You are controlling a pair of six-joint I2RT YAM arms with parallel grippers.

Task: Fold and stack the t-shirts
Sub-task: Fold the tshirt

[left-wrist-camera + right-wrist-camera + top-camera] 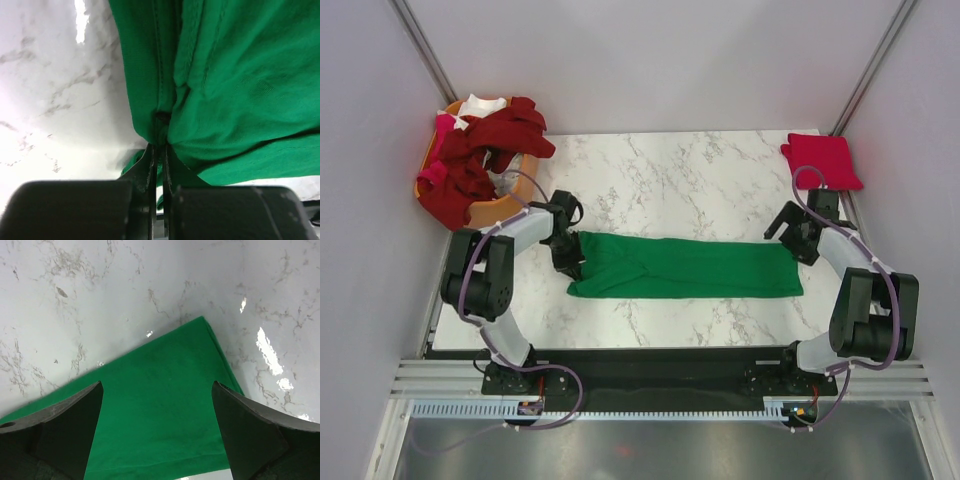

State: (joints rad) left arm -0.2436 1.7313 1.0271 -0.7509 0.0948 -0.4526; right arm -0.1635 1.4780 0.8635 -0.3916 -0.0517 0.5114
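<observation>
**Green shirt lies between our 2 arms**

The green t-shirt (685,268) lies as a long strip on the marble table (670,170). Its long side runs from our left arm to our right arm. Our left gripper (159,150) is pinched tight on the bunched cloth at the left end. Our right gripper (157,390) is spread wide just above the flat right end and holds nothing. The cloth looks soft, thin and floppy, with stitched seams. We think the right end must go along the strip toward the left. 1 red t-shirt (820,160) sits folded at the far right corner. The other shirts (480,150) fill the orange basket (492,211).
</observation>
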